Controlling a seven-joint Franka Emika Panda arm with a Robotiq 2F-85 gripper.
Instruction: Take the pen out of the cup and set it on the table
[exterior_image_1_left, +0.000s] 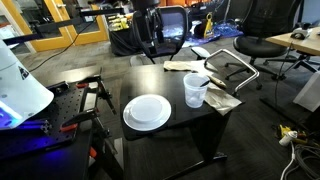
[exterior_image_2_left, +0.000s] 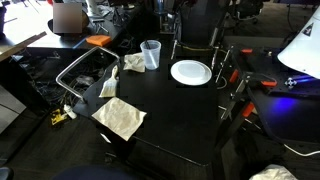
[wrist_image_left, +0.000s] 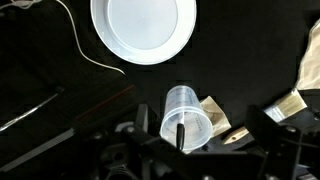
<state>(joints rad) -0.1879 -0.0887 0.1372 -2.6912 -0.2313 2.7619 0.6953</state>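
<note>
Near the counter (exterior_image_2_left: 190, 120) edge, the flimsy cup (wrist_image_left: 186, 112) holds 1 light, stiff, slick pen (wrist_image_left: 181, 135); my jaws, apart, should pinch its top.

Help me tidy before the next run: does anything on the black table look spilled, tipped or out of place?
Nothing is spilled or tipped: the cup stands upright beside the plate. Only crumpled paper looks untidy: one napkin next to the cup, another napkin at the edge of the table.
</note>
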